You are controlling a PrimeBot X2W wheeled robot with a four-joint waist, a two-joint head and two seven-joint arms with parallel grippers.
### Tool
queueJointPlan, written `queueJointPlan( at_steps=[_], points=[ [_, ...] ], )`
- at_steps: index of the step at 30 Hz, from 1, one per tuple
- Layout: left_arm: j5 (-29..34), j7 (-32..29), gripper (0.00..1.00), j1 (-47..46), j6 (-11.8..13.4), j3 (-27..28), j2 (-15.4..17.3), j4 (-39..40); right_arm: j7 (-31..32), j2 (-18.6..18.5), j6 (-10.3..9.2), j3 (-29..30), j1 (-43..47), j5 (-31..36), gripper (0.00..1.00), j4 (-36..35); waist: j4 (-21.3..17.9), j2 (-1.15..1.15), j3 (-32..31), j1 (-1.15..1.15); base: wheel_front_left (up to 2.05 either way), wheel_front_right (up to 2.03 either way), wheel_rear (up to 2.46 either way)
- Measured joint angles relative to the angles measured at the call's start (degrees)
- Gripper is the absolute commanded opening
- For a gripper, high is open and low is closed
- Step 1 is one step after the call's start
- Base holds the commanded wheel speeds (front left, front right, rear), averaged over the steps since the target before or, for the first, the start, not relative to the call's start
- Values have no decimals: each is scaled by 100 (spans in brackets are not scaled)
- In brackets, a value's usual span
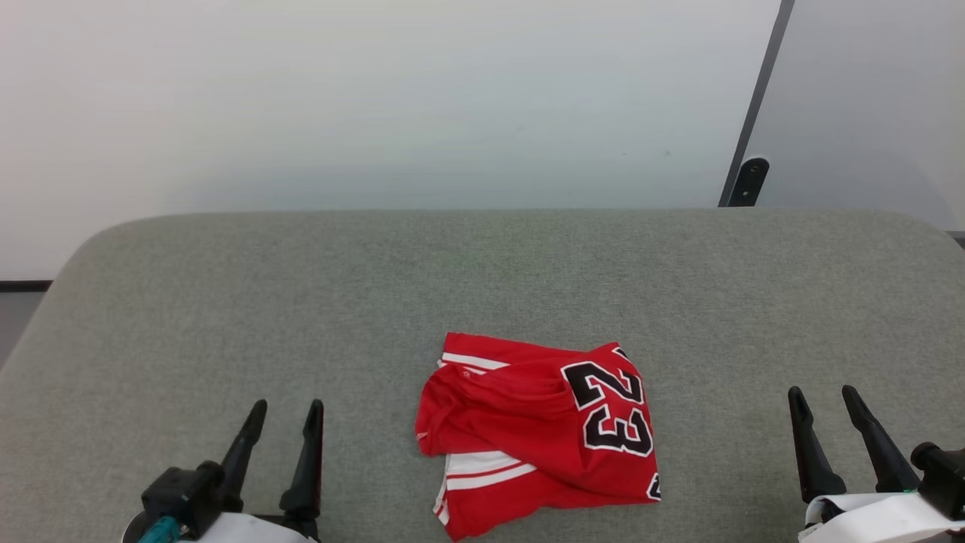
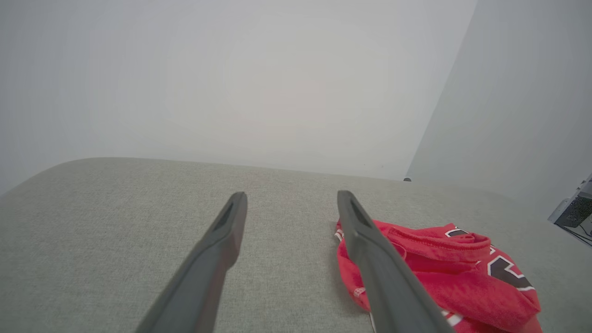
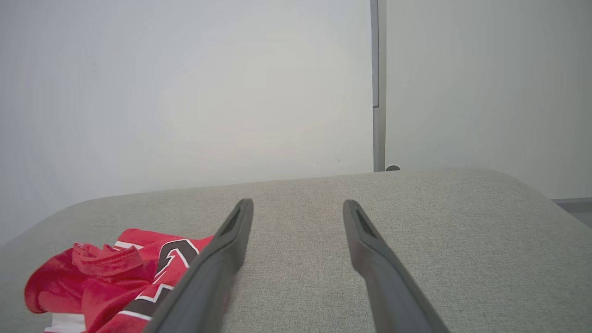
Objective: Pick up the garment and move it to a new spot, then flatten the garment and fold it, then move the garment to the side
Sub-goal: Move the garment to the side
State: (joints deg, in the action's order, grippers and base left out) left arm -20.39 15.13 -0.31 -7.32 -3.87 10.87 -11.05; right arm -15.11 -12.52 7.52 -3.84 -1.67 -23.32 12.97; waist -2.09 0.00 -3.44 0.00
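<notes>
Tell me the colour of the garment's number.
Number is black, edged white; head view best.

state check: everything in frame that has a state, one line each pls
garment: crumpled heap, not flattened or folded, lying on the grey padded surface, number 23 face up, not held
left gripper: open, empty, apart from the garment, which is on its right side
right gripper: open, empty, apart from the garment, which is on its left side
</notes>
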Motion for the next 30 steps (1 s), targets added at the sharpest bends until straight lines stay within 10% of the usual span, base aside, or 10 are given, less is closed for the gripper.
queueJointPlan(
  at_steps=[17,30],
  points=[
    [-74,1,100,-128,0,67,81,-12,51,-198,0,-323,-39,-276,100,411,309,0,19,0,0,0,0],
    [-275,0,100,-322,0,192,302,30,2446,-843,-1,-1051,-1195,-1482,100,1073,881,0,105,0,0,0,0]
  ],
)
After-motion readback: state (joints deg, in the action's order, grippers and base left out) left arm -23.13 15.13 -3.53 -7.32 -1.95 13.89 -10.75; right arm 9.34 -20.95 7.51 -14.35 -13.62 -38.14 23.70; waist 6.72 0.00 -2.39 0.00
